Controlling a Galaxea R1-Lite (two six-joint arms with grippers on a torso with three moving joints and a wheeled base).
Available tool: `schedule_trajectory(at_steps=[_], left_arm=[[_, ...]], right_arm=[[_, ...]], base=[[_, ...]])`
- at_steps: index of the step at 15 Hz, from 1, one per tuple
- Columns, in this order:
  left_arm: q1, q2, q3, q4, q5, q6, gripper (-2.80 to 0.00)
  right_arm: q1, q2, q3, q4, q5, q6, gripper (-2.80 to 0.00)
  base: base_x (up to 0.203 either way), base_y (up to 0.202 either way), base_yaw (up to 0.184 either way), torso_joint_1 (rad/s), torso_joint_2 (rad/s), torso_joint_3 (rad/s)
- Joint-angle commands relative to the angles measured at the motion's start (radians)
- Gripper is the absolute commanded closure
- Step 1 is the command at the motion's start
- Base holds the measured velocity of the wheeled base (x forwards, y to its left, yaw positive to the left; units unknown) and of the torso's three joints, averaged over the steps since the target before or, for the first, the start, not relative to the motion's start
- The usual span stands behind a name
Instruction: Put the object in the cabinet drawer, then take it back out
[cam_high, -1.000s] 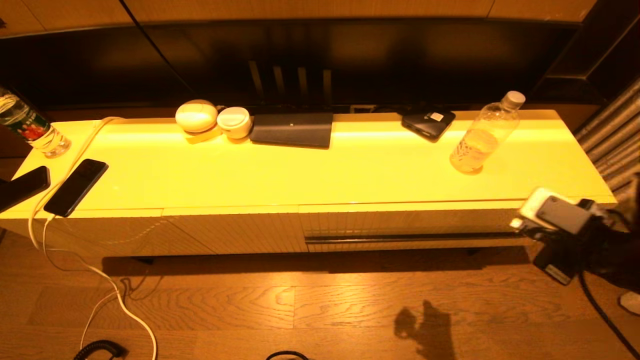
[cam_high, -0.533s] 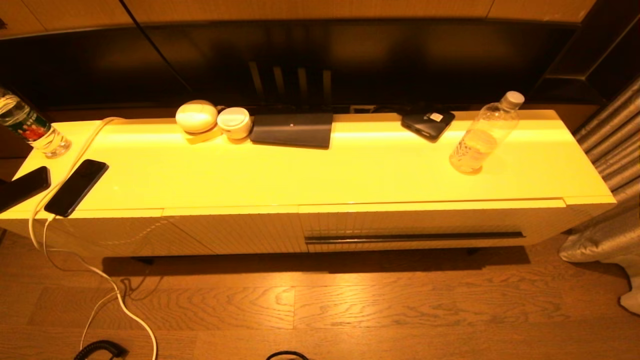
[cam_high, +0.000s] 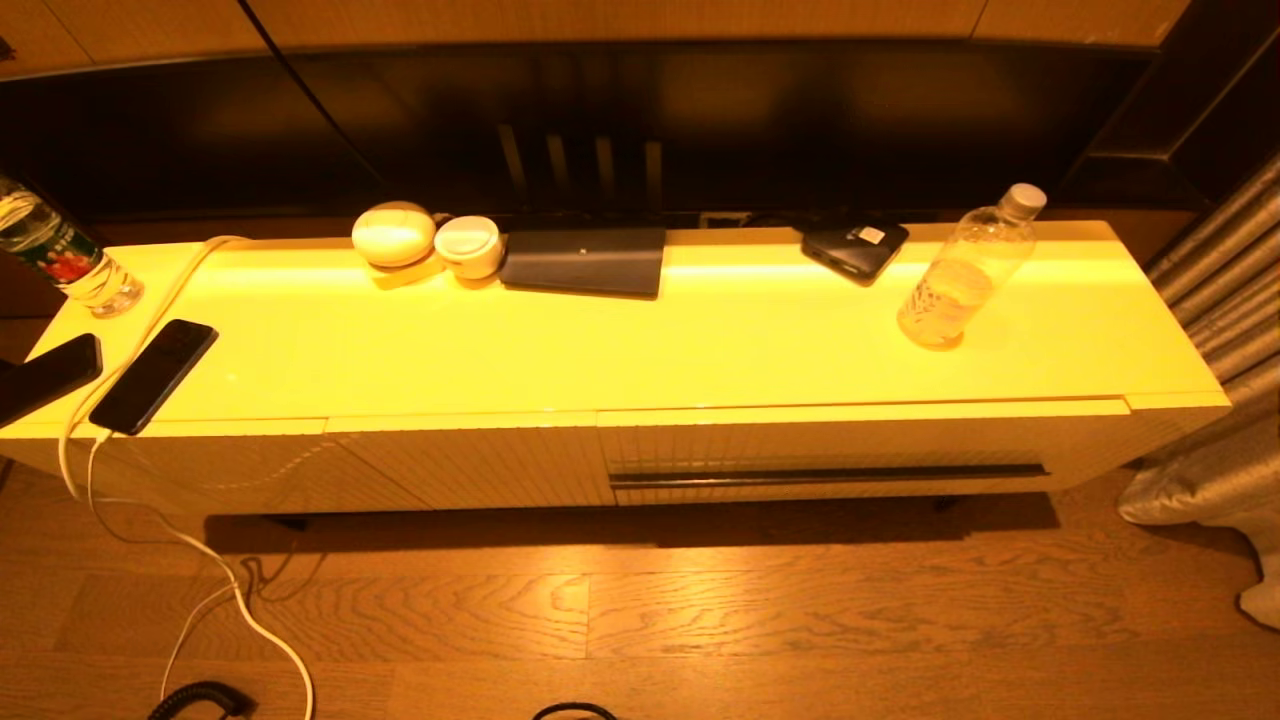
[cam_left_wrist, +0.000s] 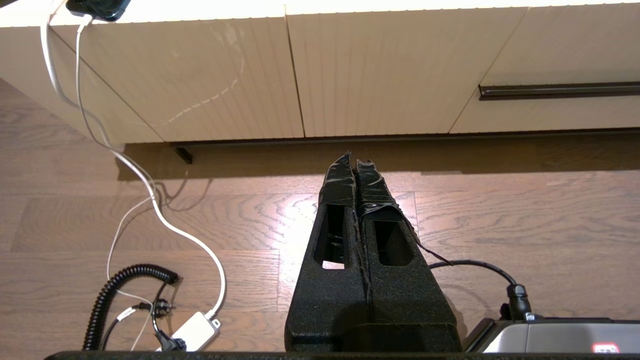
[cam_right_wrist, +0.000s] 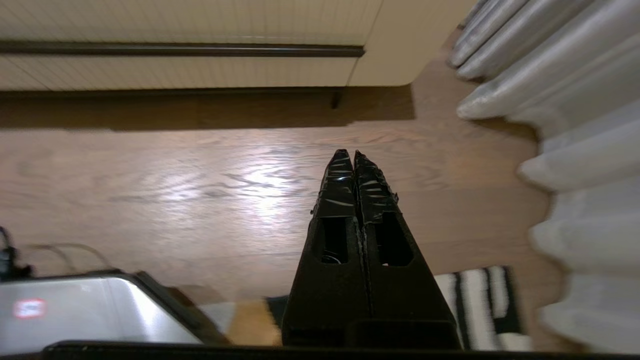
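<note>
**Head view: items on and around our cabinet**

We list everything by its place relative to the cabinet top (cam_high: 640, 340). Clear water bottle (cam_high: 965, 270), white cap, upright near its right end. Cabinet drawer (cam_high: 830, 455) beneath the top's right half, closed, dark handle slot visible. Black pouch (cam_high: 855, 247) and grey flat case (cam_high: 585, 260) along the rear edge. Two white round items (cam_high: 430, 238) beside the case. Labelled bottle (cam_high: 60, 255) and phone (cam_high: 152, 375) at the left end.

A: What sits along the cabinet top's back edge?
B: Two white round cases (cam_high: 393, 232) touching, a dark flat pouch (cam_high: 585, 259) beside them, a black device (cam_high: 856, 247) further right.
A: The left end?
B: A green-and-red labelled bottle (cam_high: 60, 256), two phones (cam_high: 153, 374), a white cable (cam_high: 200, 560) trailing to the wood floor (cam_high: 700, 620).
</note>
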Motion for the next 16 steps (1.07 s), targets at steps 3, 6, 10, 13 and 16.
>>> schedule_trajectory(at_steps=[3,6,10,13,16], left_arm=[[0.0,0.0,0.002,0.0,0.0,0.0,0.0],[0.0,0.0,0.002,0.0,0.0,0.0,0.0],[0.0,0.0,0.002,0.0,-0.001,0.0,0.0],[0.0,0.0,0.002,0.0,0.0,0.0,0.0],[0.0,0.0,0.003,0.0,0.0,0.0,0.0]], right_arm=[[-0.001,-0.063,0.148,-0.026,0.044,0.019,0.0],[-0.001,-0.063,0.273,-0.187,0.127,-0.022,0.0],[-0.001,-0.062,0.333,-0.31,0.194,-0.047,0.0],[-0.001,-0.062,0.367,-0.409,0.195,-0.041,0.0],[0.0,-0.062,0.384,-0.422,0.187,-0.033,0.0]], base=[[0.0,0.0,0.0,0.0,0.0,0.0],[0.0,0.0,0.0,0.0,0.0,0.0],[0.0,0.0,0.0,0.0,0.0,0.0],[0.0,0.0,0.0,0.0,0.0,0.0],[0.0,0.0,0.0,0.0,0.0,0.0]])
